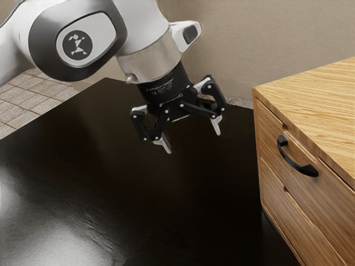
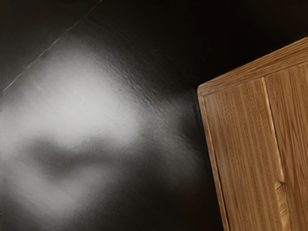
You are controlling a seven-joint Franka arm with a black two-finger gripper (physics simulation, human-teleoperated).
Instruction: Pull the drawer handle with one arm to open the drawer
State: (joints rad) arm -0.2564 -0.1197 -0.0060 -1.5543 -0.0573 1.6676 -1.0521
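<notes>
Gripper [image 1: 191, 138] spread wide, hovering over the black counter [image 1: 83, 194]. The drawer handle [image 1: 295, 158] sits at the exterior view's right on the top drawer [image 1: 333, 199], well apart, with open counter between.

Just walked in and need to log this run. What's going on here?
A single robot arm is setting up to open a drawer. Its gripper hangs open above the black table, holding nothing, to the exterior view's left of the wooden cabinet. The black handle on the top drawer is untouched, with a clear gap between it and the fingers. The drawer front looks flush with the cabinet, so the pull has not yet begun.
</notes>
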